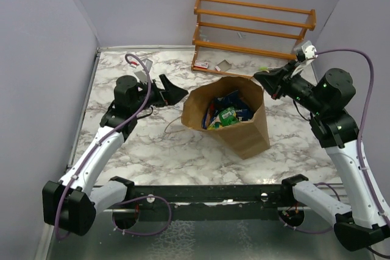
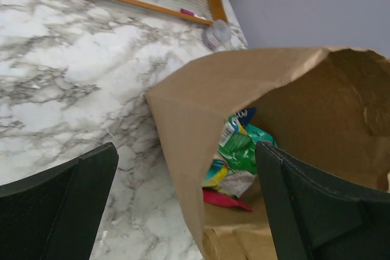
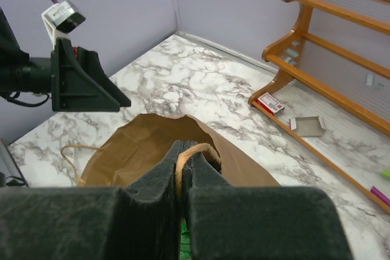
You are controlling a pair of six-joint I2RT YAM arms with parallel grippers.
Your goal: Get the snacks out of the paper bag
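While my right gripper (image 3: 183, 156) pinches the string handle (image 3: 206, 148) of the tall brown kraft paper bag (image 1: 247, 132) and my left gripper (image 1: 175, 89) gapes beside it, a slipped string could topple it, shiny flat snack packets (image 1: 226, 114) inside.

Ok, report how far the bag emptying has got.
Done: nothing, the shiny snack packets sit inside the tall brown paper bag. In hand: the right claw is shut on the bag's string handle, the open left claw faces its mouth. Left: lifting out every packet.
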